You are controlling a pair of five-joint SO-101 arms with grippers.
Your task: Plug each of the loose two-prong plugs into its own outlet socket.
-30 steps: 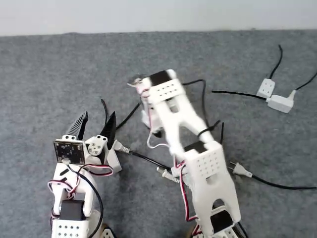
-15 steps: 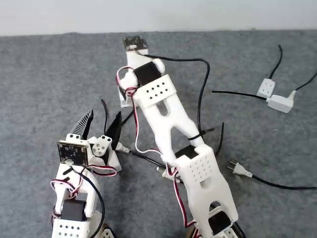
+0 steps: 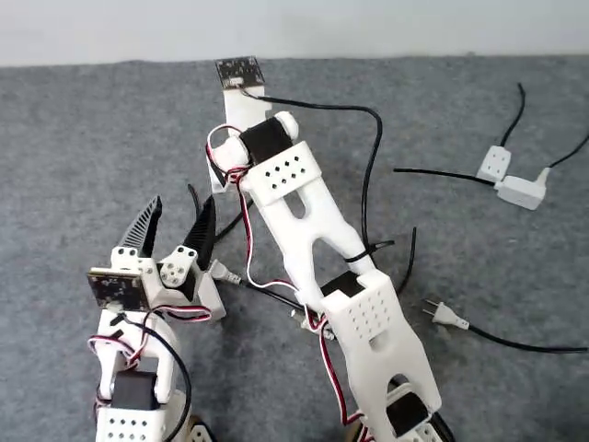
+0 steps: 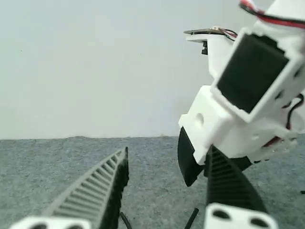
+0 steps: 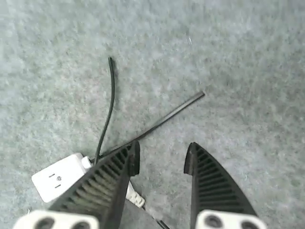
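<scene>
Now | left hand (image 4: 167, 157) spread, empty | right hand (image 5: 163, 151) spread, empty, beside outlet socket (image 5: 57, 179)

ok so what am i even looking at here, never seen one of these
These are two small white robot arms standing on a grey carpet. The wide picture looks down from above. The other two come from a camera on each arm's wrist, looking along its black fingers. The left gripper and the right gripper are both open and hold nothing. On the carpet lie black cables, a loose two-prong plug and a white outlet socket.
</scene>
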